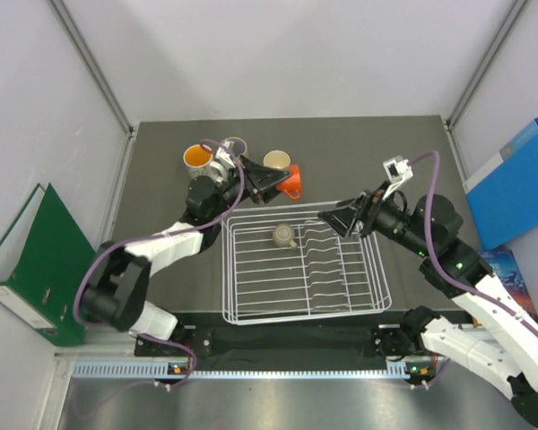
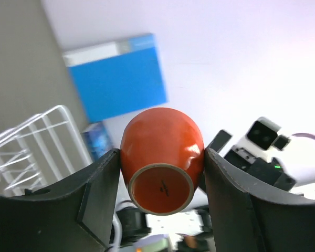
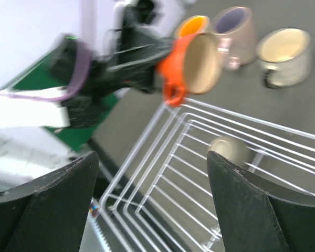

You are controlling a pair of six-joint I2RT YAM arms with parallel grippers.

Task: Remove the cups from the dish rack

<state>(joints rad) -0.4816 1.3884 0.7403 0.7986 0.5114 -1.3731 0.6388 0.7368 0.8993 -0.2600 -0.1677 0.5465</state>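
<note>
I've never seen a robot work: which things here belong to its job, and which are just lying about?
Job: dish rack; tan cup inside it; red-orange cup held by left end effector; orange-lined mug, purple-lined mug, cream mug on the table.
Lying about: green binder; blue folder.

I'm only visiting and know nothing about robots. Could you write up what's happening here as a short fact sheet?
Left hand: shut on the small red-orange cup, held tipped on its side
Right hand: open, empty, over the dish rack
In the rack: one small tan cup
On the table, beyond the rack: orange-inside mug, pinkish mug, cream mug
</note>
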